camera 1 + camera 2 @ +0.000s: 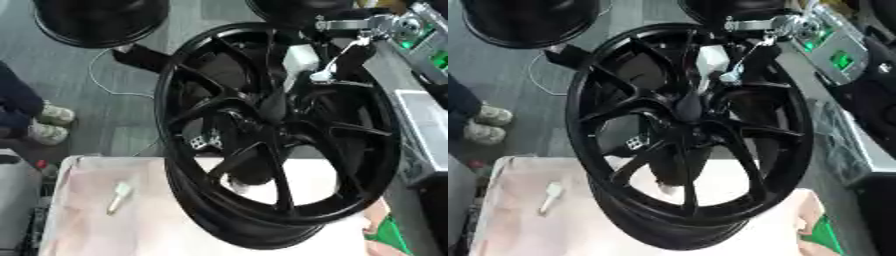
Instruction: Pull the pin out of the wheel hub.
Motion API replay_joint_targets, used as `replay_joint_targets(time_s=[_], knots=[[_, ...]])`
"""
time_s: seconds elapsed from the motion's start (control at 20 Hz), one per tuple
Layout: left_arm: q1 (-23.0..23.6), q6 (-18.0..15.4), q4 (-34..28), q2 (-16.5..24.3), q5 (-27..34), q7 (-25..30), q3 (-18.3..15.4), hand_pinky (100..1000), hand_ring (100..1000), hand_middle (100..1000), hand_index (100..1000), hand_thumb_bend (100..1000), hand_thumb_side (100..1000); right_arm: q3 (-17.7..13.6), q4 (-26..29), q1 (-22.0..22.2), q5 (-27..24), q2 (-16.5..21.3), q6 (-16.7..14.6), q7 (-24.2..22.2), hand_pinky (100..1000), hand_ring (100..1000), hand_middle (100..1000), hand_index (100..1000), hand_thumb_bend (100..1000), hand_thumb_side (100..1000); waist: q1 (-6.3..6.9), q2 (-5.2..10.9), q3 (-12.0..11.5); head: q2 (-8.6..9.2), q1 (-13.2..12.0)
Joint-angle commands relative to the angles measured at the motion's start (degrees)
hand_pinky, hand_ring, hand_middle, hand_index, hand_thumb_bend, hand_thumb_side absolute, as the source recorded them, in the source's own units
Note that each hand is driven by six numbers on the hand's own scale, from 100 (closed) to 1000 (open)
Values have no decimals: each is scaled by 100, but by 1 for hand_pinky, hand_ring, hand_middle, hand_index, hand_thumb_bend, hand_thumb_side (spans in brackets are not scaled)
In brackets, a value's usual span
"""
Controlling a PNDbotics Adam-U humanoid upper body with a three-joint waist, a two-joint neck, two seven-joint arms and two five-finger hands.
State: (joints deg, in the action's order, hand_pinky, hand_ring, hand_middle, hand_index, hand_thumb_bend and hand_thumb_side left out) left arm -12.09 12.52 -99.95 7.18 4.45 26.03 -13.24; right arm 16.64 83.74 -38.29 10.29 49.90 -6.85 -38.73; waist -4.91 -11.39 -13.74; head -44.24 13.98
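A large black wheel (280, 135) with several thin spokes lies flat at the table's far edge, its open face turned up. Its hub (686, 107) is a dark knot at the centre. A small pale pin-shaped piece (118, 196) lies loose on the pink cloth, left of the wheel. My right arm (372, 25), with silver joints and a white cable, comes in from the upper right and reaches over the wheel. Its hand is above the black spokes near the hub. No left hand shows.
The table (96, 225) is covered with a pinkish cloth. More black wheels (101, 20) lie on the grey floor behind. The grey part with green lights (837, 57) at the right is my right arm. A person's shoes (48, 122) are at the left edge.
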Motion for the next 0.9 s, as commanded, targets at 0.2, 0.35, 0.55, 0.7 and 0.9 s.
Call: replay_joint_targets(time_s=[0.2, 0.35, 0.55, 0.7, 0.9], knots=[[-59, 5, -75, 53, 12, 5, -9, 621, 684, 665, 778, 166, 1000, -135, 183, -108, -121, 249, 20, 133, 387, 346, 517, 586, 152, 224, 21, 83, 20, 13, -28], [-46, 11, -70, 60, 14, 4, -12, 621, 684, 665, 778, 167, 1000, -206, 248, -183, -167, 258, 29, 196, 386, 341, 507, 574, 127, 213, 19, 109, 45, 13, -42], [-11, 17, -60, 81, 14, 0, -18, 622, 684, 666, 778, 166, 1000, -340, 282, -362, -205, 271, 64, 275, 383, 335, 495, 560, 115, 208, 14, 163, 97, 13, -55], [21, 20, -51, 103, 16, -3, -25, 622, 685, 666, 778, 165, 1000, -460, 250, -541, -230, 291, 100, 350, 382, 335, 492, 557, 110, 203, 8, 219, 152, 13, -70], [81, 30, -34, 129, 15, -10, -41, 622, 686, 666, 778, 166, 1000, -736, 173, -744, -339, 389, 124, 564, 379, 334, 490, 555, 105, 195, 1, 313, 246, 13, -102]])
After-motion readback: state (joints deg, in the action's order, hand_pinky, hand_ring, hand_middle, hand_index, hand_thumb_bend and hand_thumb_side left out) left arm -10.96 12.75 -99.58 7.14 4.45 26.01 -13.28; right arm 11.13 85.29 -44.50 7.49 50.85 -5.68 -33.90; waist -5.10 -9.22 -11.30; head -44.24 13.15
